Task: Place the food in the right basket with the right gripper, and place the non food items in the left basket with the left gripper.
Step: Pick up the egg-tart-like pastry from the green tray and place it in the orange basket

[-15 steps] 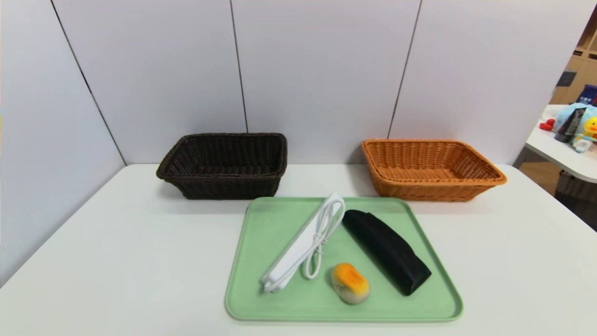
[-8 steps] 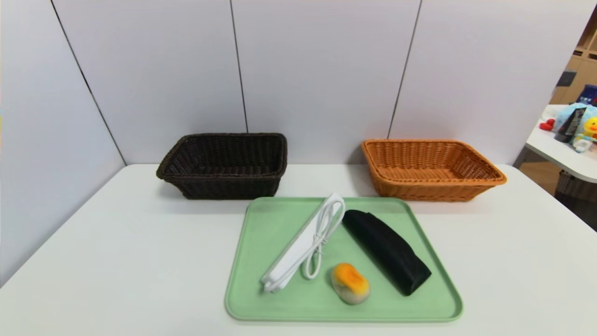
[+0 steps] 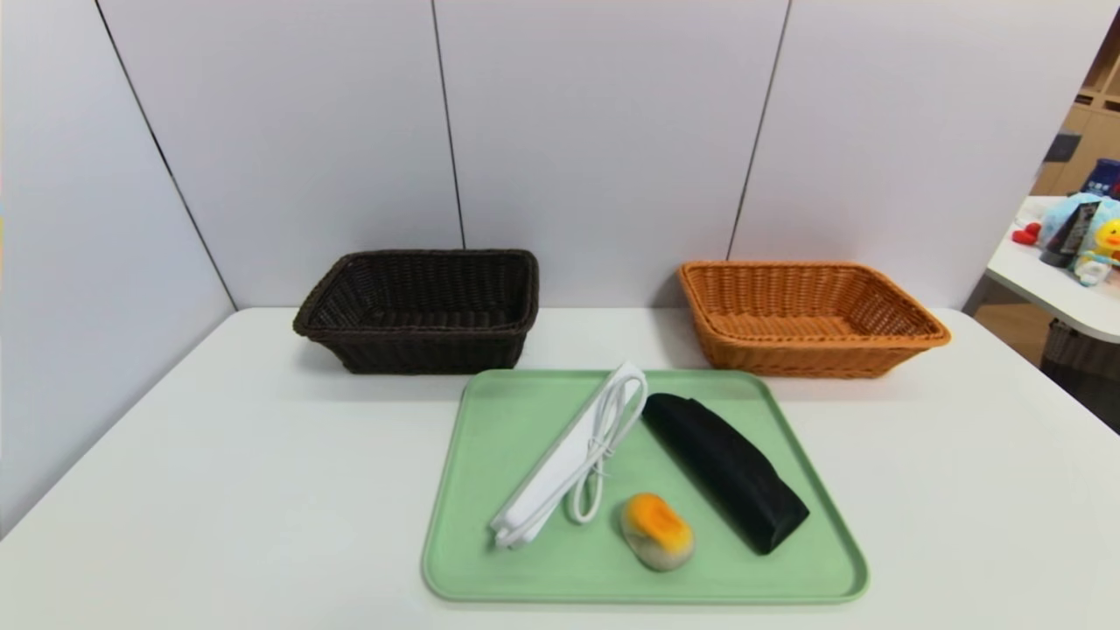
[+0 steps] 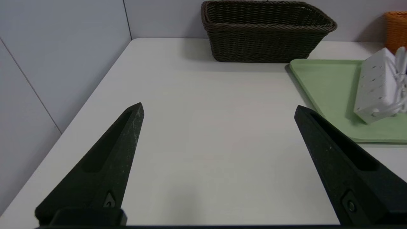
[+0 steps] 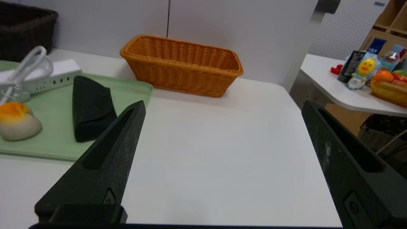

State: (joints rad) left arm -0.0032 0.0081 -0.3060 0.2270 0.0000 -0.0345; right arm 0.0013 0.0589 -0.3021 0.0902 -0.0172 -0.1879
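On a green tray (image 3: pixel 525 420) lie a white power strip with its cord (image 3: pixel 569 459), a black pouch (image 3: pixel 726 471) and an orange-topped bun-like food piece (image 3: pixel 656 530). Behind the tray stand a dark brown basket (image 3: pixel 420 311) on the left and an orange basket (image 3: pixel 805 317) on the right. Neither arm shows in the head view. My left gripper (image 4: pixel 218 108) is open over bare table, left of the tray (image 4: pixel 330 86). My right gripper (image 5: pixel 223 105) is open over bare table, right of the tray (image 5: pixel 57 127); the pouch (image 5: pixel 90 106) and food (image 5: pixel 16 119) lie nearby.
Grey wall panels close off the table's back and left side. A second table (image 5: pixel 337 86) with toys and bottles stands off to the right, past the white table's edge (image 3: pixel 1041 385).
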